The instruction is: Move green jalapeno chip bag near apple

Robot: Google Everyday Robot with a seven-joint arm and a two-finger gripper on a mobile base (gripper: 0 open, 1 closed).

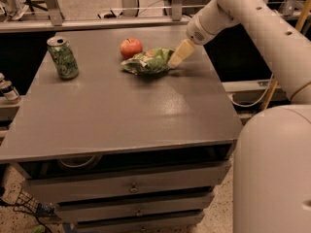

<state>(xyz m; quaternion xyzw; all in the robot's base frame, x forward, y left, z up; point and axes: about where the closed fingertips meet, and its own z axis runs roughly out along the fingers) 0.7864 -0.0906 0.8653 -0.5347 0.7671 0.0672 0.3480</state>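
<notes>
The green jalapeno chip bag (146, 62) lies crumpled on the grey table (121, 115), near its far edge. The red apple (131, 47) stands just behind the bag's left part, touching it or nearly so. My gripper (177, 58) reaches down from the upper right on the white arm. Its cream tip is at the bag's right end, in contact with it.
A green patterned soda can (63, 57) stands upright at the table's far left. The robot's white body (272, 169) fills the lower right. Drawers (131, 186) sit under the tabletop. A rail and a dark gap lie behind the table.
</notes>
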